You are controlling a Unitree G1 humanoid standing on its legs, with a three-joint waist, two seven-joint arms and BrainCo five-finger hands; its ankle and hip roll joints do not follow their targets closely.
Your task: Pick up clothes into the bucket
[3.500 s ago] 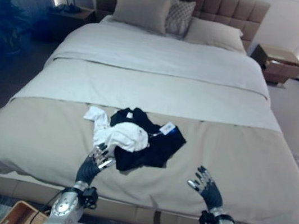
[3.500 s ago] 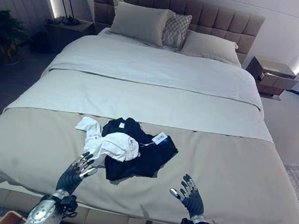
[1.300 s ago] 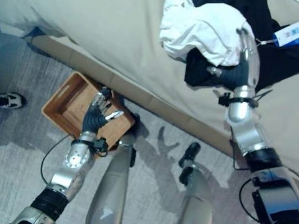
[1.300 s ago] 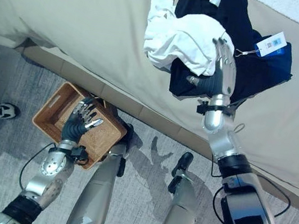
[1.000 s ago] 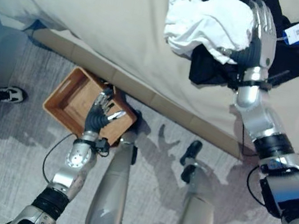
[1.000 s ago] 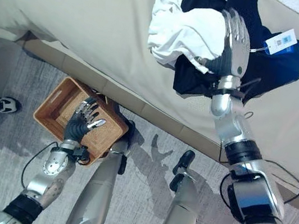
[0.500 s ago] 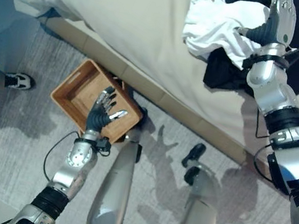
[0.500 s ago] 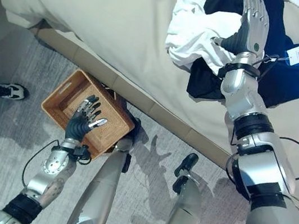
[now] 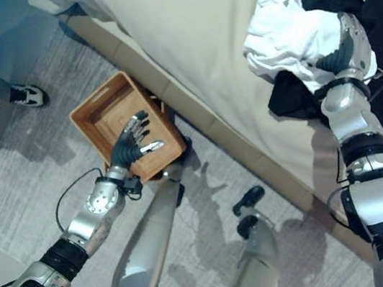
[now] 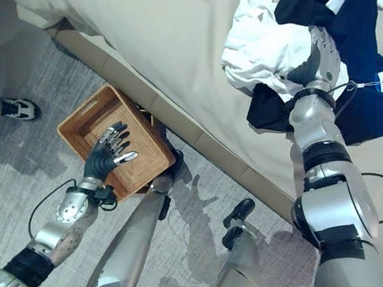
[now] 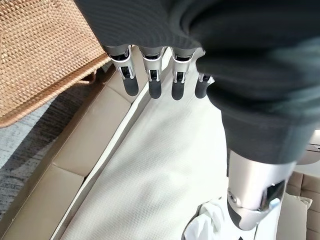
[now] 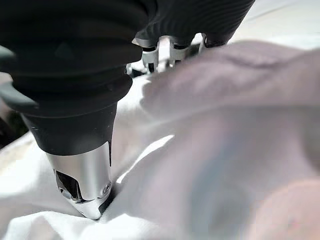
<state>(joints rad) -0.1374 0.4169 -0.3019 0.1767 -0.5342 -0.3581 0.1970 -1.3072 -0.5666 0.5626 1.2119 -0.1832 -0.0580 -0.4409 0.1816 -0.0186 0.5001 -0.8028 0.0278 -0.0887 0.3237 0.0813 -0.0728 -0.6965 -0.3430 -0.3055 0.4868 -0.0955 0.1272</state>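
I see a crumpled white shirt [image 10: 265, 49] lying on top of dark clothes [image 10: 363, 98] on the bed [image 10: 144, 27], and a brown woven basket [image 10: 85, 123] sitting empty on the floor beside the bed.

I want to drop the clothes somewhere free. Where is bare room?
The basket is bare inside, under the left hand. The bed is bare beside the clothes. Crowded where the right hand touches them.

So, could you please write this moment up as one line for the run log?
right hand: open on white garment atop dark clothes on bed | left hand: open over wicker basket | basket: no clothes visible
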